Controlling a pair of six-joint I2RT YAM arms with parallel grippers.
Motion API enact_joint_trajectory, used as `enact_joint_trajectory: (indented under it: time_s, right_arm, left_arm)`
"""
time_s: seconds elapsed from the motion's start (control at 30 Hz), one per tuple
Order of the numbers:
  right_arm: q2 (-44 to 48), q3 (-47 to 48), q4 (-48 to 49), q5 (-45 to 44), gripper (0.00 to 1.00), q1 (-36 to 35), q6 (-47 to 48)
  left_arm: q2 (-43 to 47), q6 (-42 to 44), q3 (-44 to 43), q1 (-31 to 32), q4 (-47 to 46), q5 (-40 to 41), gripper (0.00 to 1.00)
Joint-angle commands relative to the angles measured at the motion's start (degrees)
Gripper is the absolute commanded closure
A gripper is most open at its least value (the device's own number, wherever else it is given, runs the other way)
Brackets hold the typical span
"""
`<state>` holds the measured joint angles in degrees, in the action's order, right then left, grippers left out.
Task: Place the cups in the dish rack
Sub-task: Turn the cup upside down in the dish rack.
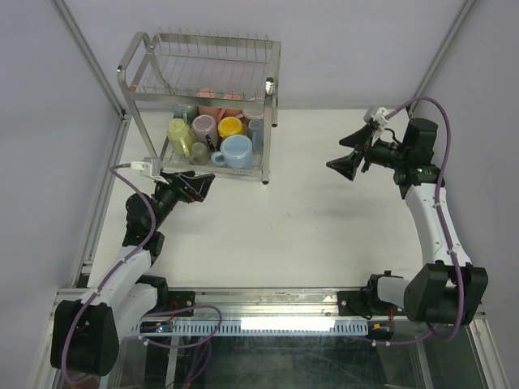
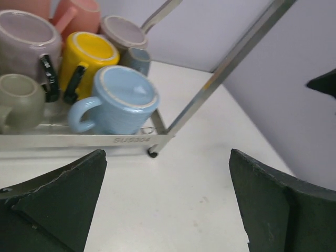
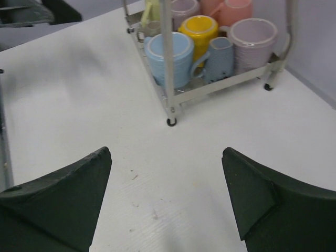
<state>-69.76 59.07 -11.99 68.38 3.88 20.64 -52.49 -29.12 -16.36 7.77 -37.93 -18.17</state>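
Left pincer (image 1: 197,183) gapes wide and empty, near the front of the two-tier chrome wire dish rack (image 1: 207,65). Right pincer (image 1: 345,162) is also spread, holding nothing, well apart from it above the white surface (image 1: 308,219). A light blue ceramic mug (image 1: 237,151), a yellow ceramic mug (image 1: 230,126) and other small cups sit packed on the rack's lower shelf

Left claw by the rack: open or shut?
Open. In the wrist view the fingers of the left gripper stand far apart with only bare table between them; the light blue mug sits in the dish rack.
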Motion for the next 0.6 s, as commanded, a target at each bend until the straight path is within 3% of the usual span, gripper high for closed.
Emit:
enact_joint_trajectory:
  time_s: [0.0,0.07,0.27,0.43,0.57]
  right_arm:
    - [3.6,5.5,-6.9,-15.9,0.07,1.4,0.0]
    - [5.9,6.3,-6.2,-22.2,0.01,2.0,-1.5]
    - [7.9,15.0,-9.9,-40.2,0.01,3.7,-14.4]
    - [8.0,23.7,-18.1,-33.2,0.01,3.7,-15.4]
    - [6.8,28.4,-19.6,-27.7,0.01,3.7,-16.4]
  left_arm:
    - [5.8,-11.3,-6.3,-0.7,4.5,-8.3,0.01]
    - [8.1,-10.0,-10.0,-0.7,10.7,-8.7,0.01]
    - [8.9,0.8,-28.7,-0.7,35.8,-7.1,0.01]
    - [5.2,10.5,-45.7,-0.7,51.7,-4.3,0.01]
    - [2.0,15.5,-56.4,-0.6,58.1,-2.2,0.01]
